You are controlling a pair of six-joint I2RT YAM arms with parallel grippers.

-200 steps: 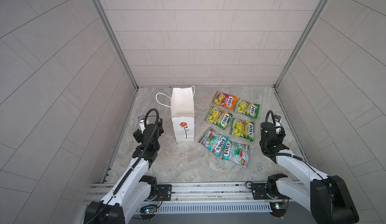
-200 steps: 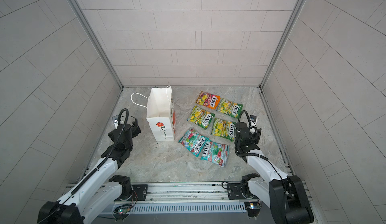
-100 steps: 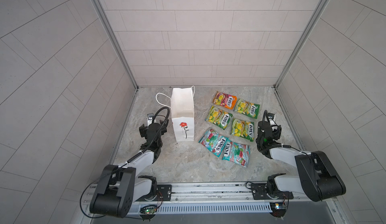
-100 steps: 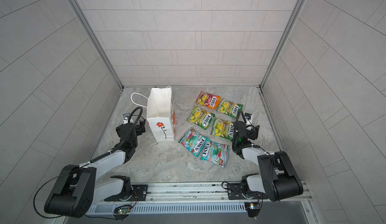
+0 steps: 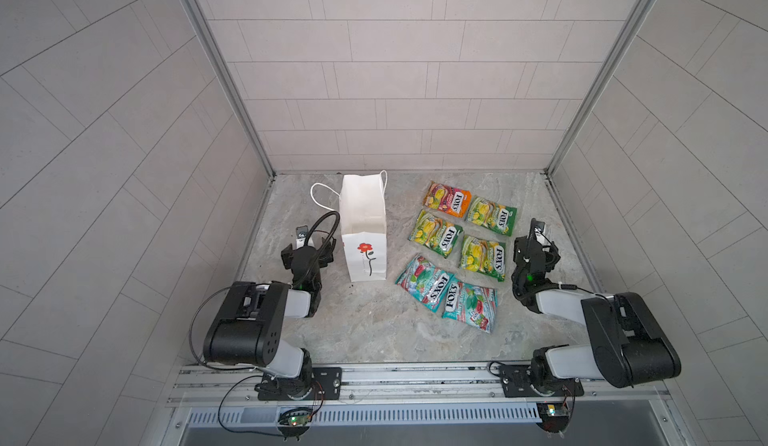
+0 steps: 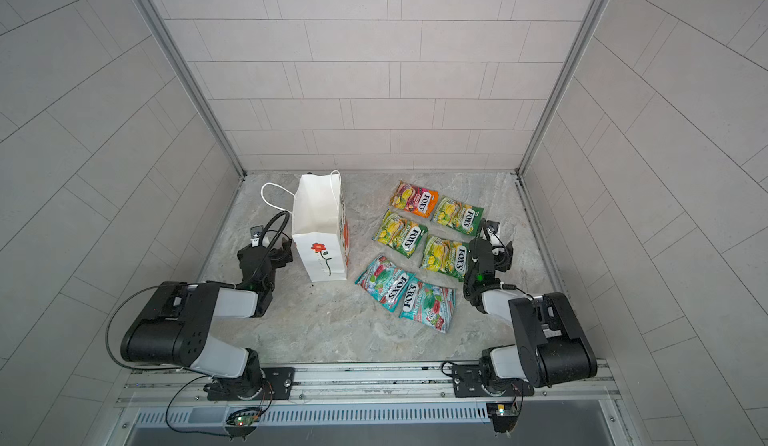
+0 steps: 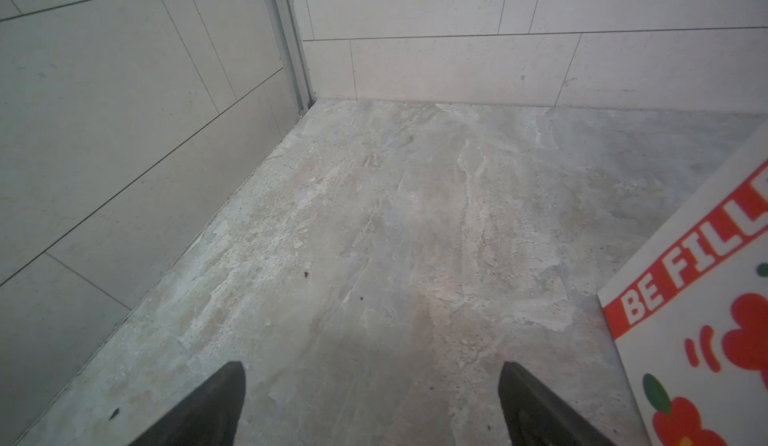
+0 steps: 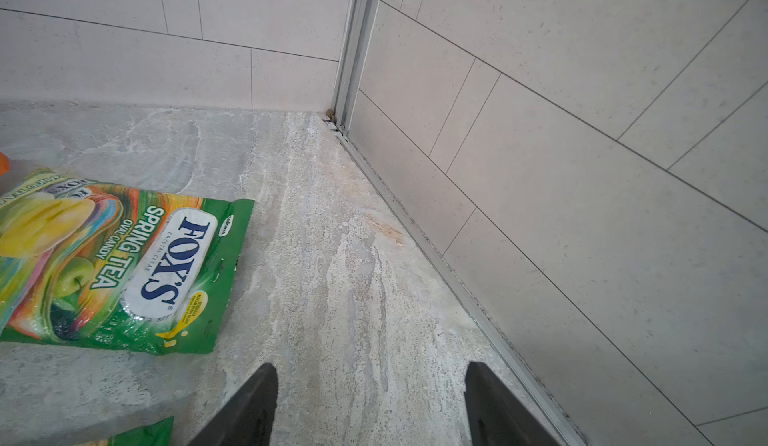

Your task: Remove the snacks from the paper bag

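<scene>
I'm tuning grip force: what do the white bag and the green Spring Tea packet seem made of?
The bag looks like stiff matte paper: crisp edges, no glare. The green Spring Tea packet looks like thin glossy plastic film, probably: highlights and wrinkles.

"FOX'S" stands on a white oval on each of the six snacks (image 6: 401, 238) in both top views; the right wrist view reads "FOX'S", "CRYSTAL CLEAR", "SPRING TEA" and "OVAL CANDY" on a green packet (image 8: 124, 265); the paper bag (image 7: 685, 361) bears white "BE FILL" on a red band, cut off at the frame edge.
</scene>
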